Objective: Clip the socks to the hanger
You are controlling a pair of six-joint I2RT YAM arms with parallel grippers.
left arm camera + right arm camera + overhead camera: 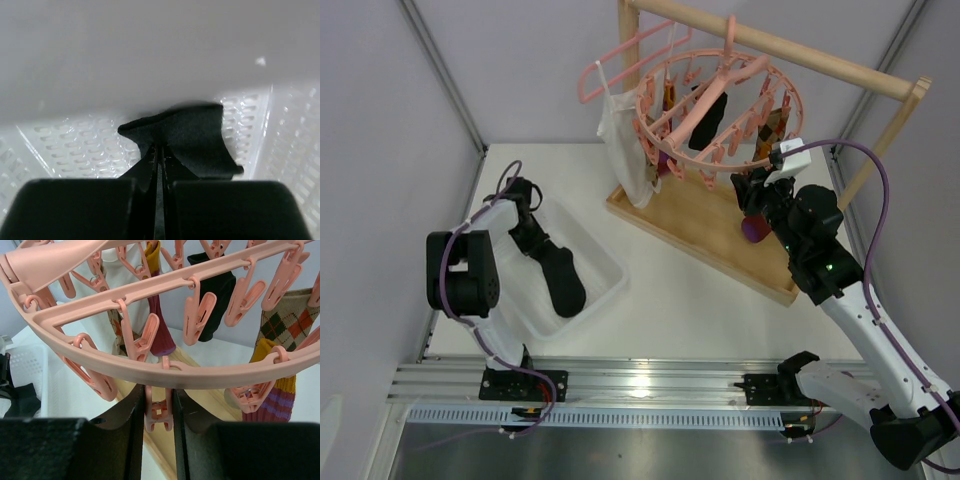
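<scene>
The hanger point(200, 376) is hung by its hook from the wooden rail point(840, 65) at the far right of the table. Five socks are seen clipped beneath it in the right wrist view: a maroon sock point(161, 327), a clipped black sock point(217, 290), two argyle socks point(285, 322) and a purple-striped sock point(274, 399). One loose black sock point(563, 282) is contained in the single white basket point(608, 258) at the left; nothing else can be made out inside. The left gripper point(159, 152) is lowered into the basket, its arm bent, and is pinched together on that sock's edge. The right gripper point(159, 402) is raised to the hanger's near rim, its fingers pressed onto one dangling clip point(159, 415).
</scene>
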